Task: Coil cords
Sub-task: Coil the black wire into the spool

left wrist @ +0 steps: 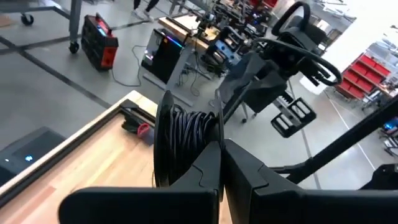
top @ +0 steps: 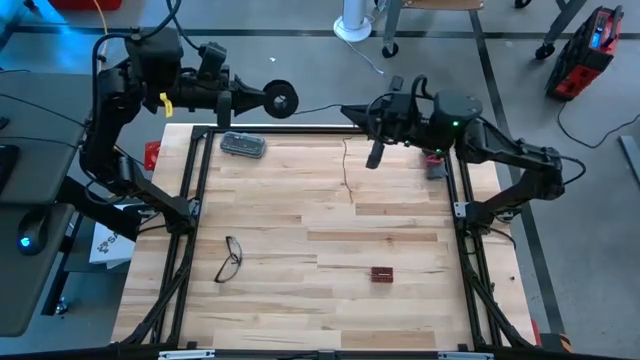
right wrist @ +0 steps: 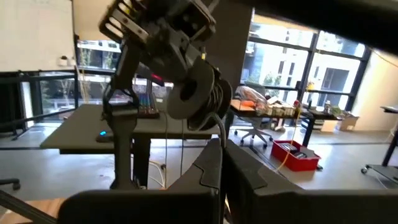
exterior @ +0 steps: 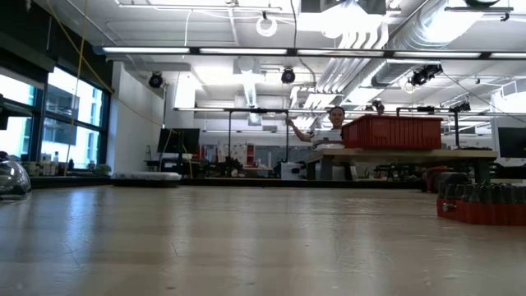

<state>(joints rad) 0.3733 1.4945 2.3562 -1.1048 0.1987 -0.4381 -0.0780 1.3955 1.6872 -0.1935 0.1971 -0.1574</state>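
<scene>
The cord is a thin dark wire wound on a small round black reel point(top: 283, 98) point(left wrist: 186, 134) with a pale centre point(right wrist: 186, 93). The reel is held up beyond the table's far edge. My left gripper point(top: 262, 97) point(left wrist: 221, 155) is shut at the reel. A free stretch of wire point(top: 315, 106) runs from the reel to my right gripper point(top: 347, 111) point(right wrist: 221, 155), which is shut on it. More wire point(top: 348, 170) hangs down from there, and its end lies on the wooden table point(top: 300, 300). Neither gripper shows in the low view. My left gripper holds the reel at its rim point(left wrist: 211, 140), level, coming from the table's left. Its own fingers hide the exact spot. The reel stands on edge just past the fingertips, lifted clear. My right gripper pinches the thin wire point(right wrist: 221, 127) between its two shut fingers, about level, pointing toward the table's left. The wire rises from the fingertips to the reel in a slight curve. The rest hangs slack down to the table.
Black-framed eyeglasses point(top: 230, 258) lie near the table's left side, a clear case point(top: 243, 145) at the far left corner, and a small dark red block point(top: 381, 273) at the near middle. A red thing point(top: 152, 155) sits at the left edge. A person point(exterior: 335, 115) stands far behind.
</scene>
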